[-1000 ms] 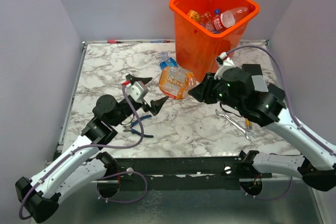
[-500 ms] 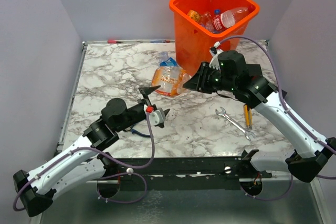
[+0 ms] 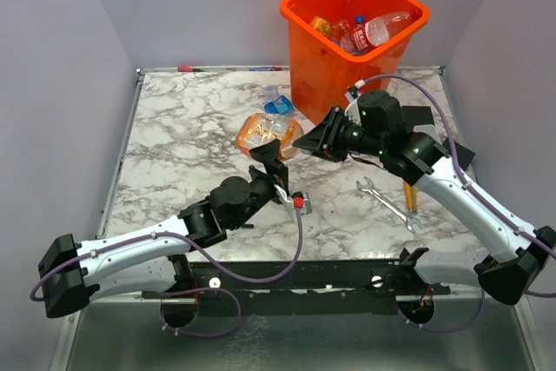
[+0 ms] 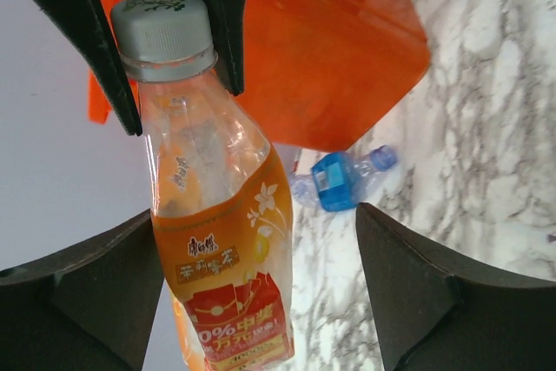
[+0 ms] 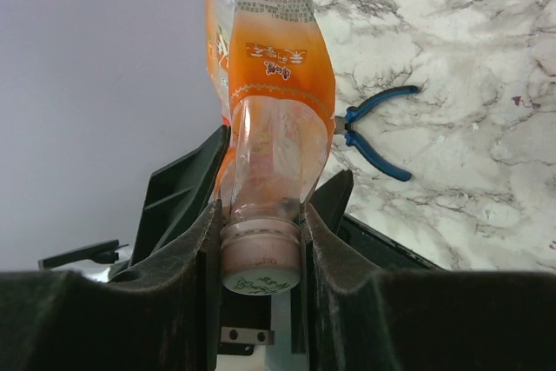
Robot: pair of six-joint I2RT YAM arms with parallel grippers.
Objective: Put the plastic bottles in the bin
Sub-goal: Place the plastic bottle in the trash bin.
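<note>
A crushed clear bottle with an orange label (image 3: 265, 132) hangs in the air left of the orange bin (image 3: 387, 62). My right gripper (image 3: 303, 142) is shut on its capped neck (image 5: 259, 254). My left gripper (image 3: 271, 159) is open, its fingers (image 4: 417, 288) spread either side of the bottle's labelled lower half (image 4: 228, 293). A small blue-labelled bottle (image 3: 278, 104) lies on the table by the bin's foot and also shows in the left wrist view (image 4: 343, 182). Several bottles (image 3: 375, 31) lie inside the bin.
Blue-handled pliers (image 5: 373, 141) lie on the marble table under the left arm. A steel wrench (image 3: 387, 202) and an orange-handled tool (image 3: 408, 194) lie right of centre. A red pen (image 3: 191, 68) lies at the far edge. Grey walls stand on three sides.
My right gripper has carried the orange-labelled bottle leftward, away from the bin. My left arm has swung right and forward, bringing its open jaws around the bottle's lower end.
</note>
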